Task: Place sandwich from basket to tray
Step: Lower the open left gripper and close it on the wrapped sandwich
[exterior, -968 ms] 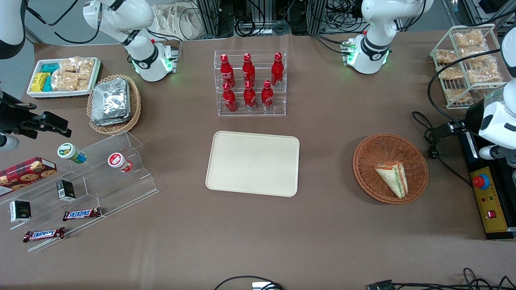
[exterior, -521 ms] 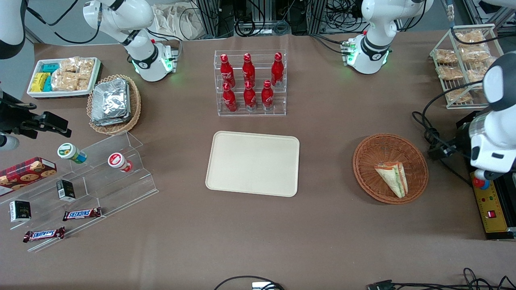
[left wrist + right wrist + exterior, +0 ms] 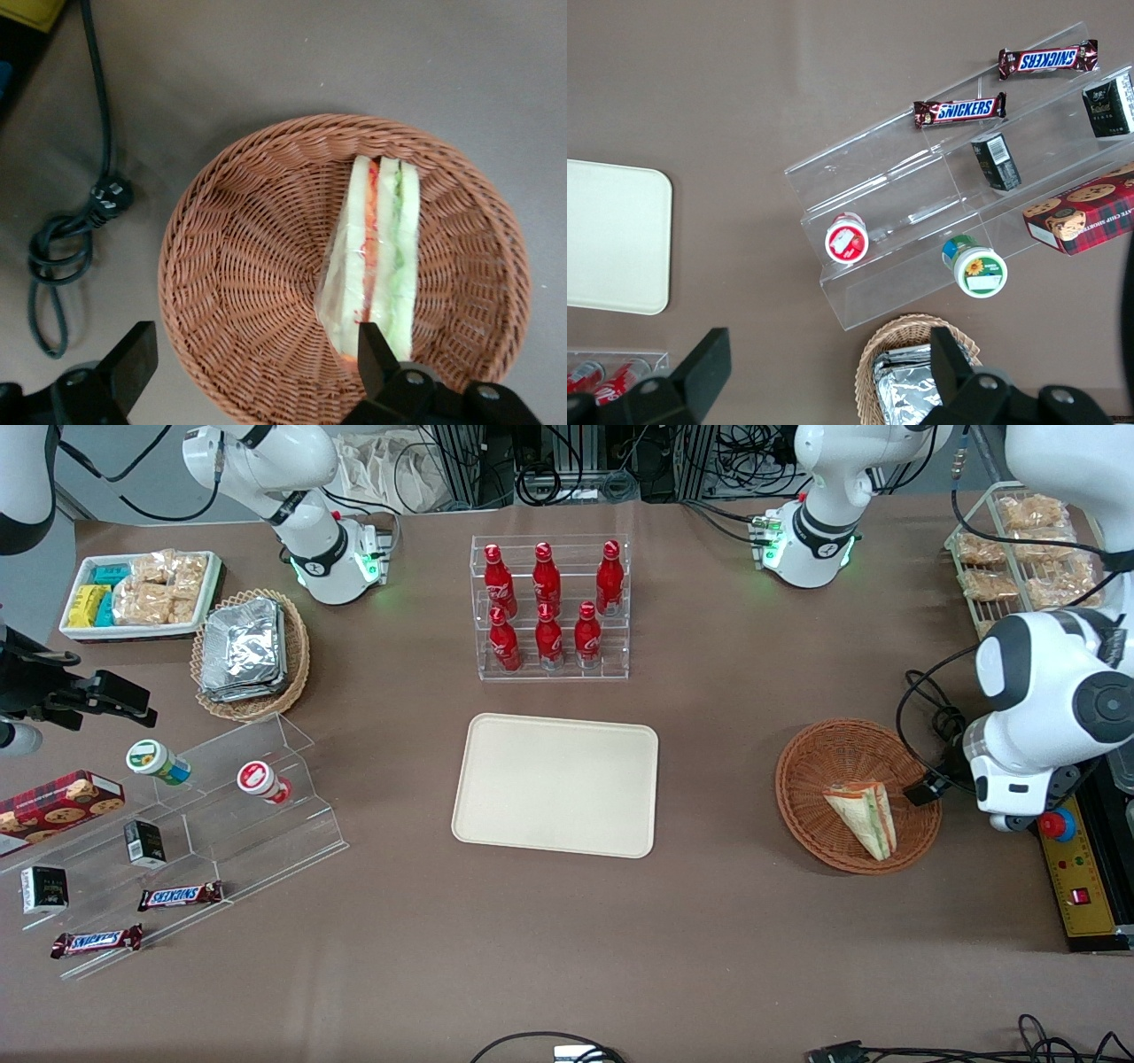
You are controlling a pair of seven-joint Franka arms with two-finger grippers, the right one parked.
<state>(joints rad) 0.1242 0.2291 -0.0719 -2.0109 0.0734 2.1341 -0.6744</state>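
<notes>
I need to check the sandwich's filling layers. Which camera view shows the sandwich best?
The left wrist view: the sandwich shows close up, layers clear, below the open gripper. The front view shows it small; the right wrist view misses it.

Glossy white rounded arm shells with black joint rings and trailing black cables. Green-lit bases. Black, wedge-tipped gripper [image 3: 252, 359] fingers [image 3: 133, 359], spread wide above the basket.

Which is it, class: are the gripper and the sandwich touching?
Apart. In the left wrist view the open gripper hangs above the basket, its fingers holding nothing, and the sandwich lies untouched in it.
</notes>
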